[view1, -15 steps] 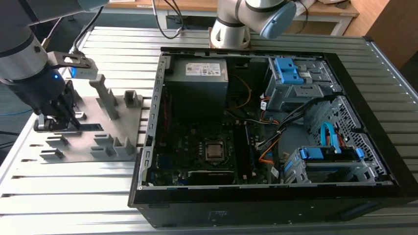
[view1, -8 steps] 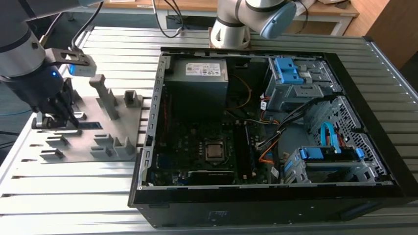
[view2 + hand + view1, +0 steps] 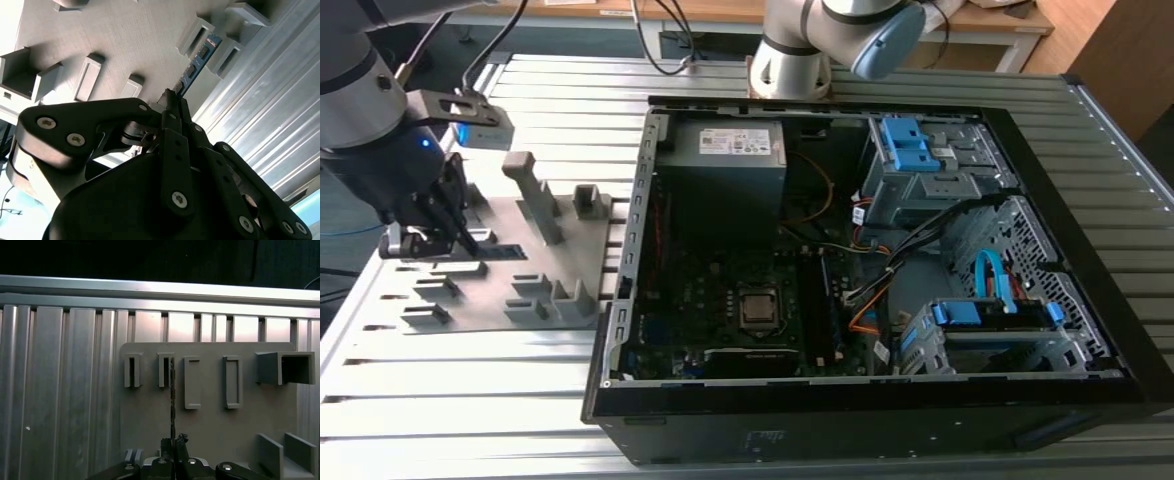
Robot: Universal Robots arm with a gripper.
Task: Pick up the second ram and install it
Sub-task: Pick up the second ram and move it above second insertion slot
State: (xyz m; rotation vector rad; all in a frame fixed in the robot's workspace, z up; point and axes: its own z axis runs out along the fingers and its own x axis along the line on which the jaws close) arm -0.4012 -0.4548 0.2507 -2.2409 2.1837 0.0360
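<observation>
Arm is at the exterior view's left, mid-height, with the gripper (image 3: 451,243) down over the grey fixture plate (image 3: 567,262). The open computer case (image 3: 630,250) stands just beside the plate toward the exterior view's right, on the slatted metal table (image 3: 454,400).

Gripper state: in both wrist views the fingers are drawn almost together. The gripper (image 3: 172,97) pinches the near end of the second ram (image 3: 197,62) across its flat faces. The grip looks made, not merely approached.

Ram position: the stick stands on edge over the plate (image 3: 210,430) and runs straight out from the gripper (image 3: 173,441). In the first wrist view the second ram (image 3: 172,395) reads as one thin dark line. Its far end sits right against a slotted grey block (image 3: 164,370). Cannot tell whether that end is seated or lifted clear.

Judgement: the blocks present the stick on edge so that the pads can close on its faces. The end grip probably leaves the long contact edge free.
</observation>
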